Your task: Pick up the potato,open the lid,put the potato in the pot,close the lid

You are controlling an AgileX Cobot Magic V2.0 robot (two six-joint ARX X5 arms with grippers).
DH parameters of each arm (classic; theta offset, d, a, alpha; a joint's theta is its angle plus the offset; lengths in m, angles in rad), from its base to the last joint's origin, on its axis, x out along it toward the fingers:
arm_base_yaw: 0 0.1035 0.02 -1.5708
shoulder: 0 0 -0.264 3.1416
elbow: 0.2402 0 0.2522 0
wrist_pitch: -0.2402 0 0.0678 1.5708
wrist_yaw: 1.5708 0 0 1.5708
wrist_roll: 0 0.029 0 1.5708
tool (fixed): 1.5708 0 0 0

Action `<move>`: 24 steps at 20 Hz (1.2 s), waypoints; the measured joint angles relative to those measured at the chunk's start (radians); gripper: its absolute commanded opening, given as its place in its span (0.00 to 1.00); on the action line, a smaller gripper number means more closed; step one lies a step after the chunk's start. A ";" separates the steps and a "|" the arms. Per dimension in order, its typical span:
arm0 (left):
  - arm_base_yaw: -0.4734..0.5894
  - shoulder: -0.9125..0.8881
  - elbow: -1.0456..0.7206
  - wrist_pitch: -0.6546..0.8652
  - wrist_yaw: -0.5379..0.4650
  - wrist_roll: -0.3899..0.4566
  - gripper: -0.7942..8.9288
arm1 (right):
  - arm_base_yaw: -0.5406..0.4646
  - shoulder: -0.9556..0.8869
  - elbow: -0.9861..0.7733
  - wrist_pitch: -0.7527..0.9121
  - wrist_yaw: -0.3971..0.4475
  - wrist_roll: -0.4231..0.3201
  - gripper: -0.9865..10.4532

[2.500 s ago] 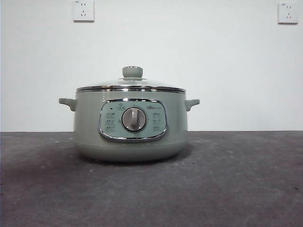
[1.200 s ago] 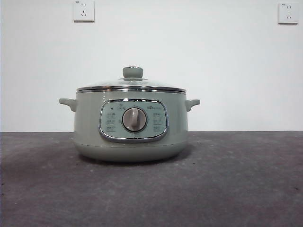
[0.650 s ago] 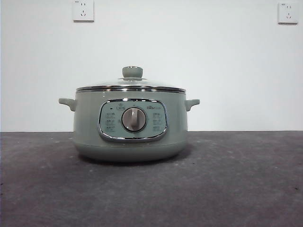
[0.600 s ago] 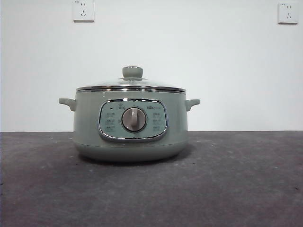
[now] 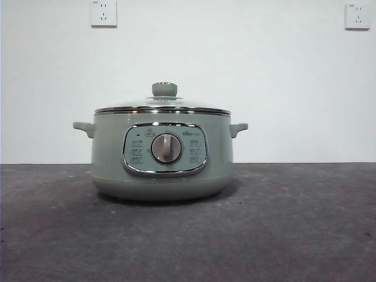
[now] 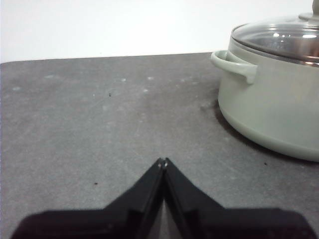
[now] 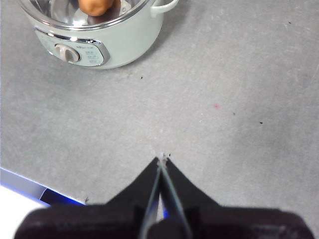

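The sage-green pot [image 5: 161,155] stands on the dark table with the glass lid [image 5: 163,106] seated on it, knob up. In the right wrist view the pot [image 7: 99,40] shows from above, and the orange-brown potato [image 7: 98,6] lies inside it under the lid [image 7: 65,12]. My left gripper [image 6: 162,161] is shut and empty, low over the table beside the pot [image 6: 271,104] and clear of its side handle; the lid [image 6: 281,40] shows there too. My right gripper [image 7: 162,158] is shut and empty, high above the table in front of the pot.
The dark grey table [image 5: 282,235] stretches around the pot. A white wall with two sockets [image 5: 103,13] stands behind. The right wrist view shows the table's front edge with a blue strip [image 7: 25,186].
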 measured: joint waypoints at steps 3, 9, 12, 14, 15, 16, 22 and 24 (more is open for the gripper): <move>0.000 0.020 0.000 0.000 0.000 0.000 0.08 | 0.000 0.000 0.000 0.000 0.000 0.000 0.09; 0.000 0.055 0.000 0.000 0.000 0.000 0.08 | -0.145 -0.092 -0.035 0.041 0.031 -0.079 0.09; 0.000 0.061 0.000 0.000 0.000 0.000 0.08 | -0.327 -0.280 -0.254 0.423 -0.006 -0.156 0.09; 0.000 0.067 0.000 0.000 0.001 0.000 0.08 | -0.457 -0.438 -0.481 0.710 -0.012 -0.190 0.09; 0.000 0.068 0.000 0.000 0.001 0.000 0.08 | -0.511 -0.521 -0.603 0.831 -0.012 -0.208 0.09; 0.000 0.068 0.000 0.000 0.002 0.000 0.08 | -0.554 -0.593 -0.714 0.925 -0.013 -0.225 0.09; 0.000 0.068 0.000 0.000 0.003 0.000 0.08 | -0.675 -0.906 -1.212 1.156 -0.183 -0.246 0.09; 0.000 0.069 0.000 0.000 0.003 0.000 0.08 | -0.675 -0.957 -1.277 1.169 -0.233 -0.249 0.09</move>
